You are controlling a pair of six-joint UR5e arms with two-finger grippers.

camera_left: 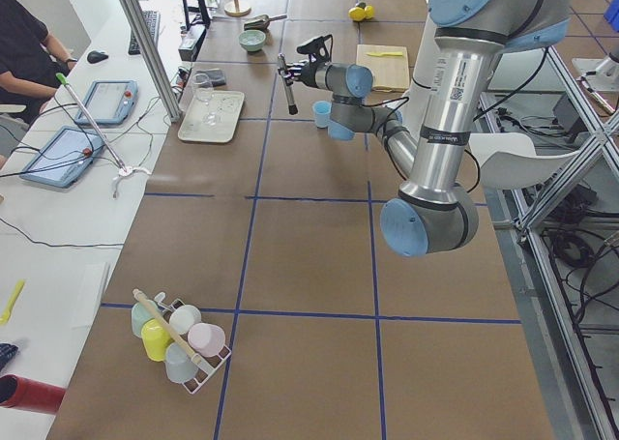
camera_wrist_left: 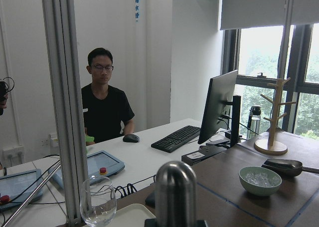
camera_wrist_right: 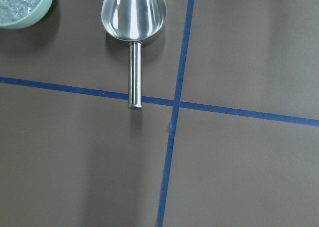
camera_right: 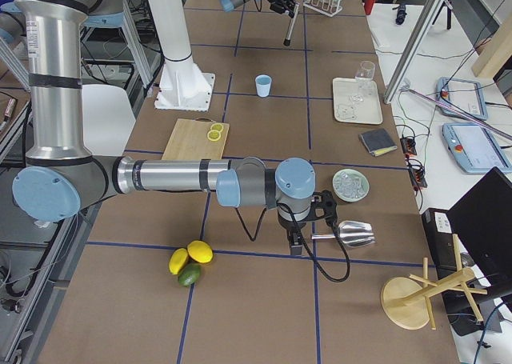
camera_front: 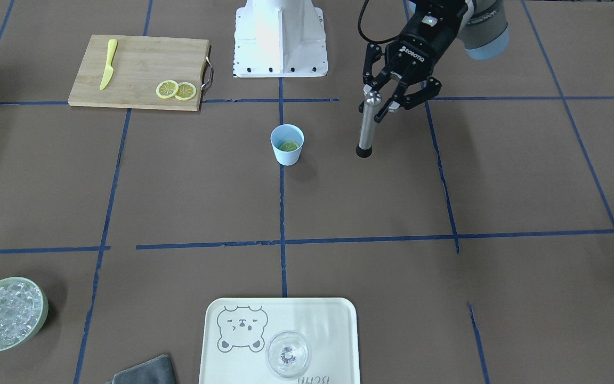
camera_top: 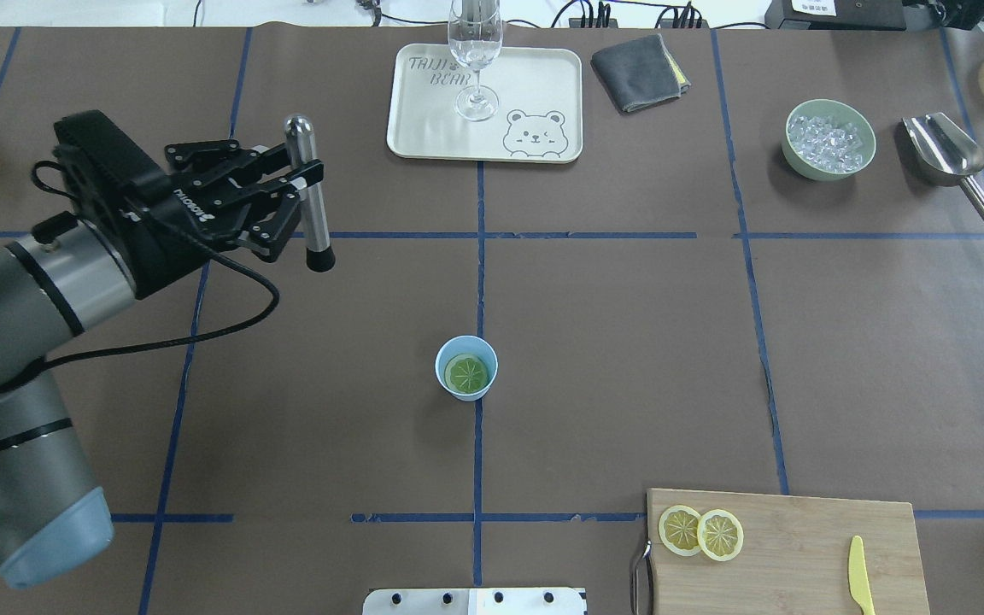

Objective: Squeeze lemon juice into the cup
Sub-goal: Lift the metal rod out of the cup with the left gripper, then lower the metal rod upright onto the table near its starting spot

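The light-blue cup [camera_top: 466,352] stands at the table's middle with one lemon slice [camera_top: 467,374] lying inside it; it also shows in the front view [camera_front: 287,152]. Two more lemon slices [camera_top: 701,532] lie on the cutting board. My left gripper [camera_top: 302,181] is shut on a steel muddler [camera_top: 311,213] with a black tip, held near upright, well to the cup's left and farther from my base. It also shows in the front view [camera_front: 380,106]. My right gripper shows only in the exterior right view [camera_right: 293,240], beside a metal scoop; it is open.
A wooden cutting board [camera_top: 799,547] with a yellow knife [camera_top: 859,585] lies at the near right. A tray [camera_top: 424,128] with a clear glass [camera_top: 475,51], a grey cloth [camera_top: 639,73], a green bowl of ice [camera_top: 829,141] and a scoop [camera_top: 945,154] stand at the far side.
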